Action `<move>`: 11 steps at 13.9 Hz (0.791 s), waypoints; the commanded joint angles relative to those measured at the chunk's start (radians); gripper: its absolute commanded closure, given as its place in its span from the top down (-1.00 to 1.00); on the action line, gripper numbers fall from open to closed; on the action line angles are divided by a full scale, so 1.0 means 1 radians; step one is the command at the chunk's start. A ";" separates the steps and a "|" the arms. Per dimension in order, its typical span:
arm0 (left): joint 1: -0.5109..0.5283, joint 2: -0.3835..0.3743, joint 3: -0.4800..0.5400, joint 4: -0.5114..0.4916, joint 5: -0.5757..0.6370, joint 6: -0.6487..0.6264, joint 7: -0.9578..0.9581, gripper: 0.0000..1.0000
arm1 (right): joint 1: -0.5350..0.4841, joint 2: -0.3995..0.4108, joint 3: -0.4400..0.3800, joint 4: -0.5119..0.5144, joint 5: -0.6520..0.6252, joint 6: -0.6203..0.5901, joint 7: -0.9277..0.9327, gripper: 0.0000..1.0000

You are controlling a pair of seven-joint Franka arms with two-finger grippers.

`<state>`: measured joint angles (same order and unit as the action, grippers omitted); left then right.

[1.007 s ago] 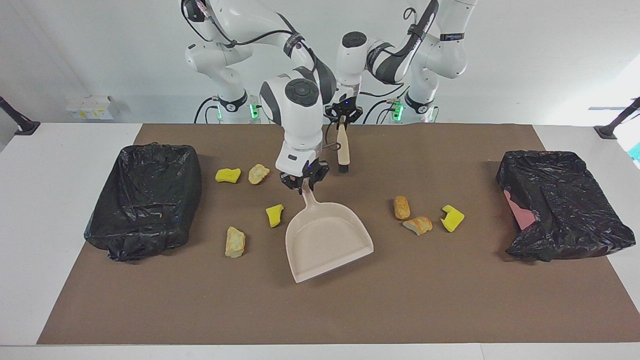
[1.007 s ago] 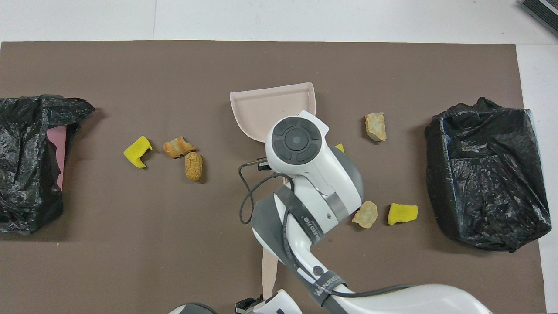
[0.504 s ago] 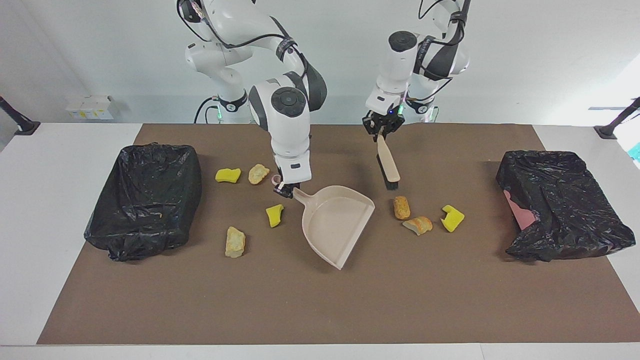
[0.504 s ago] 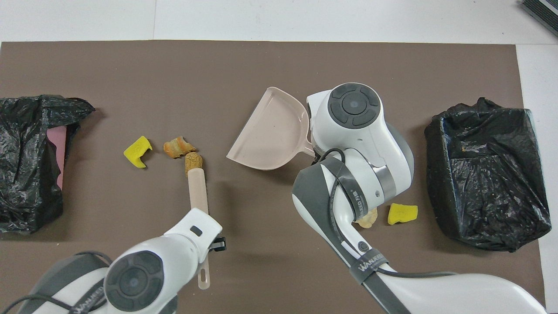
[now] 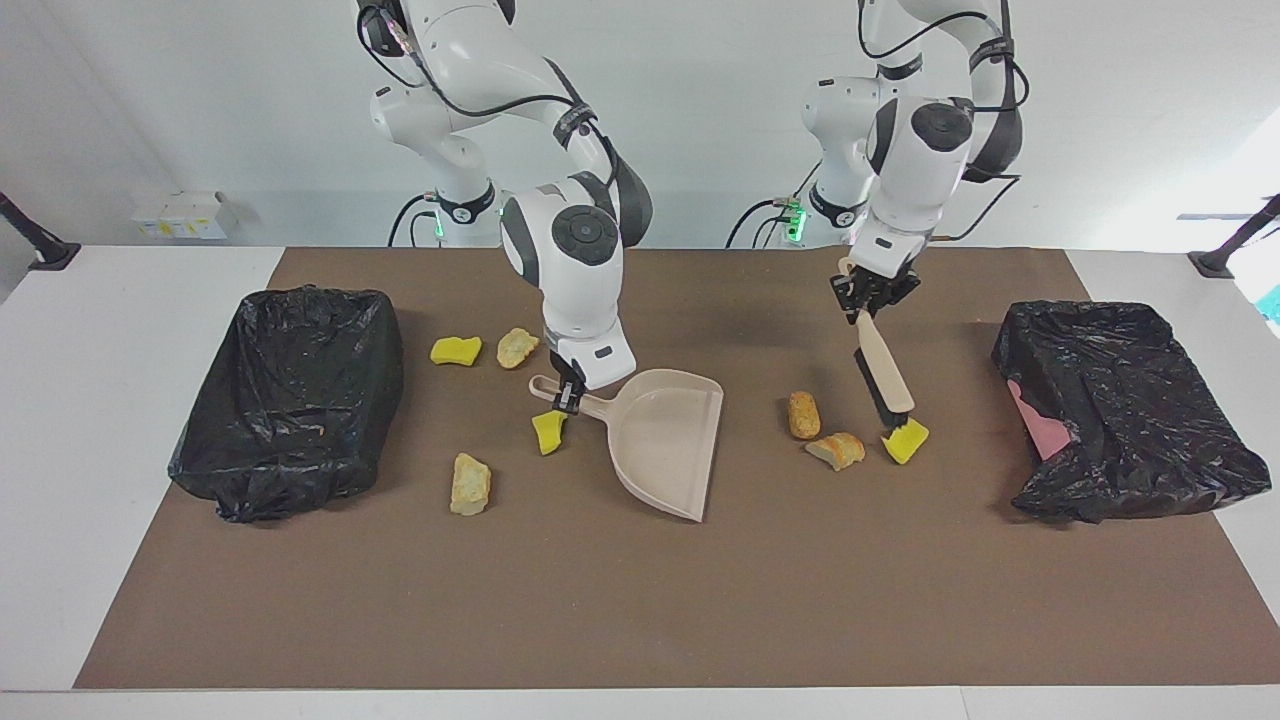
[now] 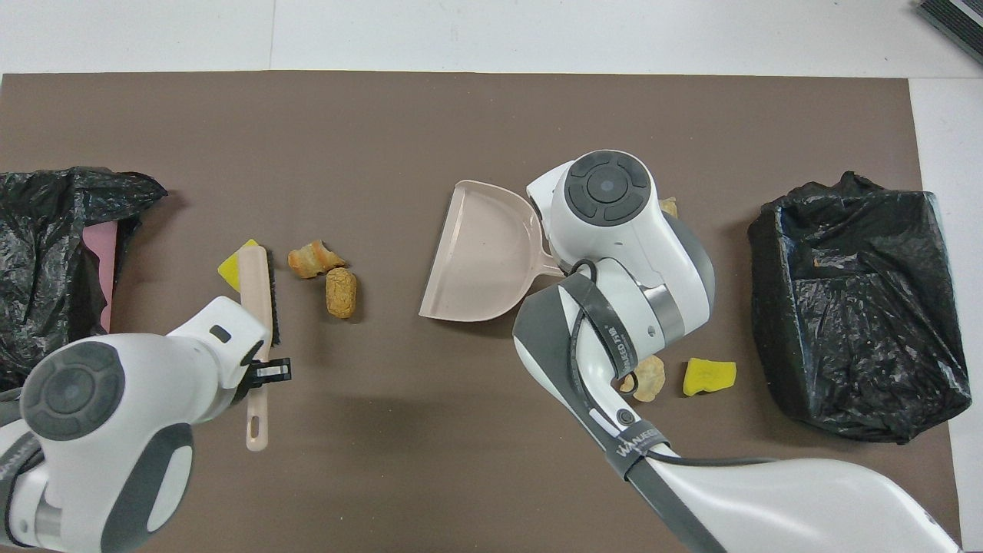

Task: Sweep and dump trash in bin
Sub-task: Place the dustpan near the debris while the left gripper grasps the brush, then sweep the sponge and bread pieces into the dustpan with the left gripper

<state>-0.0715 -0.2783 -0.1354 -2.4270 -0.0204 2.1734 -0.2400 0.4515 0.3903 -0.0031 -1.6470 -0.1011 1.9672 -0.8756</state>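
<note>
Right now I have the left gripper (image 5: 868, 296) clamped on the smooth brush (image 5: 884, 375), bristles in the air above a spongy yellow chunk (image 5: 906, 441); the right gripper (image 5: 566, 395) pinches the beige plastic dustpan (image 5: 665, 440) handle.

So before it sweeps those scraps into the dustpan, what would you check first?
1. Left gripper shut on the brush: ok.
2. Right gripper shut on the dustpan handle: ok.
3. Brush bristles at the yellow scrap: still in the air above it, not ok.
4. Dustpan mouth faces the two bread pieces beside that scrap: ok.
5. Dustpan edge flat on the mat: cannot tell.
6. Scraps already in the dustpan: none, not ok.
</note>
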 commanded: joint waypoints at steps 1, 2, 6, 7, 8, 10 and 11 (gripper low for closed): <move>0.112 0.057 -0.015 0.025 0.013 0.045 0.117 -1.00 | -0.005 0.008 0.008 0.009 -0.014 0.009 -0.091 -1.00; 0.152 0.079 -0.015 0.023 0.013 0.069 0.145 -1.00 | 0.001 0.015 0.008 0.009 -0.014 0.019 -0.098 -1.00; 0.177 0.142 -0.016 0.023 0.013 0.115 0.156 -1.00 | 0.009 0.016 0.009 -0.004 -0.014 0.042 -0.098 -1.00; 0.171 0.155 -0.019 0.023 0.011 0.118 0.151 -1.00 | 0.018 0.013 0.011 -0.010 -0.014 0.044 -0.095 -1.00; 0.159 0.165 -0.023 0.023 0.007 0.130 0.150 -1.00 | 0.024 0.012 0.009 -0.011 -0.014 0.042 -0.097 -1.00; 0.095 0.194 -0.023 0.023 -0.004 0.161 0.118 -1.00 | 0.024 0.012 0.011 -0.010 -0.014 0.041 -0.097 -1.00; 0.055 0.217 -0.023 0.023 -0.012 0.189 0.084 -1.00 | 0.024 0.012 0.011 -0.010 -0.014 0.041 -0.097 -1.00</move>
<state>0.0499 -0.1052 -0.1639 -2.4236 -0.0244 2.3238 -0.1036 0.4801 0.4067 0.0022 -1.6472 -0.1030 1.9921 -0.9480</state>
